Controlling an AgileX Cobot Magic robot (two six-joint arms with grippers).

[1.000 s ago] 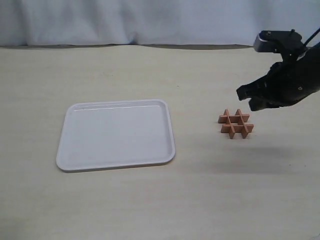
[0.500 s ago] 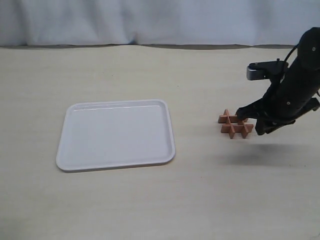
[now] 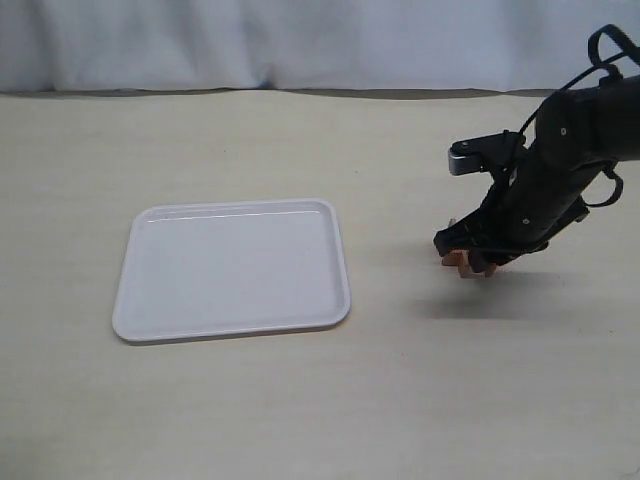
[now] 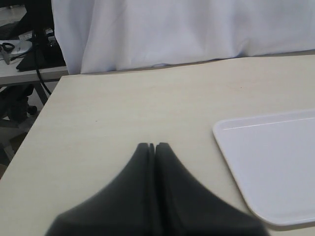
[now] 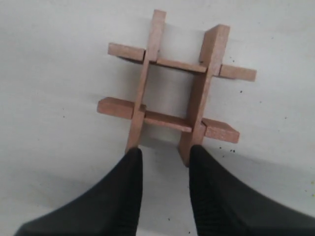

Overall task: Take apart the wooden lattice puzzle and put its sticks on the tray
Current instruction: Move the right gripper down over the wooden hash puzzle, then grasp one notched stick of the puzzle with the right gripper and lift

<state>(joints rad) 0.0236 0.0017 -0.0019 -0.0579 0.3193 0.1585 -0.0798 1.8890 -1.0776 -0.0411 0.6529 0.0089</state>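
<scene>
The wooden lattice puzzle (image 3: 460,263) lies on the table to the right of the white tray (image 3: 232,206), mostly covered by my right gripper (image 3: 468,254). The right wrist view shows all four interlocked sticks of the puzzle (image 5: 199,93) still joined. There my right gripper (image 5: 165,152) is open, its two fingertips (image 5: 132,164) at the near ends of two parallel sticks, with nothing between them. My left gripper (image 4: 152,145) is shut and empty above bare table, beside a corner of the tray (image 4: 275,162). The left gripper is out of the exterior view.
A white cloth backdrop (image 3: 300,40) hangs along the far edge of the table. Past the table's far corner, the left wrist view shows dark equipment and cables (image 4: 29,49). Nothing lies on the tray.
My right arm has come down and to the left, from above and right of the puzzle to directly over it, and now hides most of it. The puzzle and tray have not moved.
</scene>
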